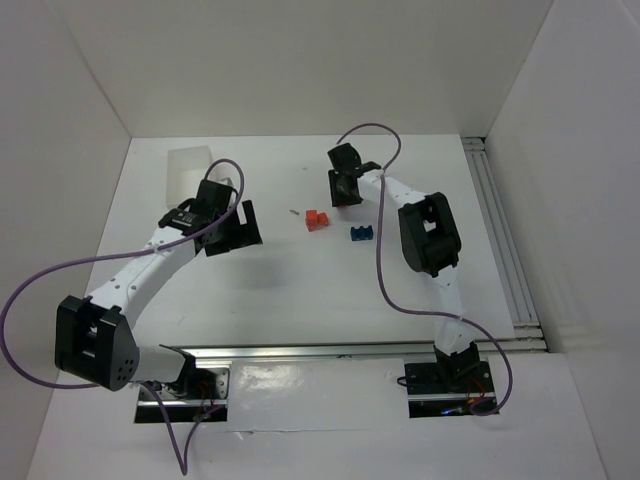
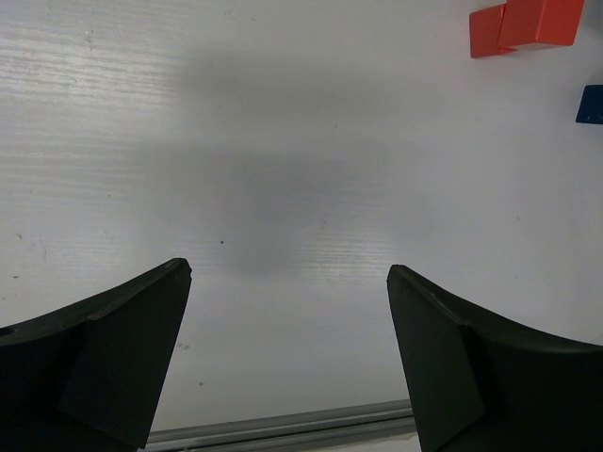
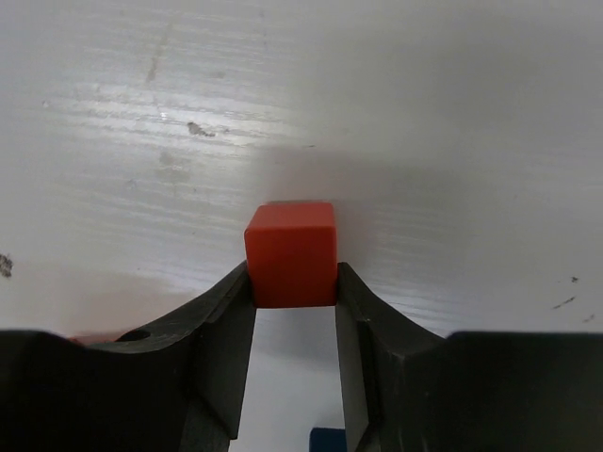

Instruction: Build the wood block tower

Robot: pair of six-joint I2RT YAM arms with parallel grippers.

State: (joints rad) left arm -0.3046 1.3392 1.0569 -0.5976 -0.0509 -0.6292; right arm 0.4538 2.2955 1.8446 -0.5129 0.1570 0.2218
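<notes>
My right gripper (image 3: 293, 273) is shut on a red-orange cube (image 3: 291, 252), held between its fingertips above the table; in the top view that gripper (image 1: 346, 187) hangs at the back centre and hides the cube. Two red-orange blocks (image 1: 317, 220) sit together mid-table, and they also show at the upper right of the left wrist view (image 2: 526, 26). A notched blue block (image 1: 360, 233) lies just right of them, its edge showing in the left wrist view (image 2: 591, 104). My left gripper (image 2: 289, 278) is open and empty over bare table, left of the blocks in the top view (image 1: 234, 228).
A translucent white box (image 1: 190, 170) stands at the back left behind the left gripper. A small thin pin-like thing (image 1: 293, 212) lies left of the red-orange blocks. A metal rail (image 1: 330, 351) runs along the near edge; another rail (image 1: 500, 240) runs down the right side.
</notes>
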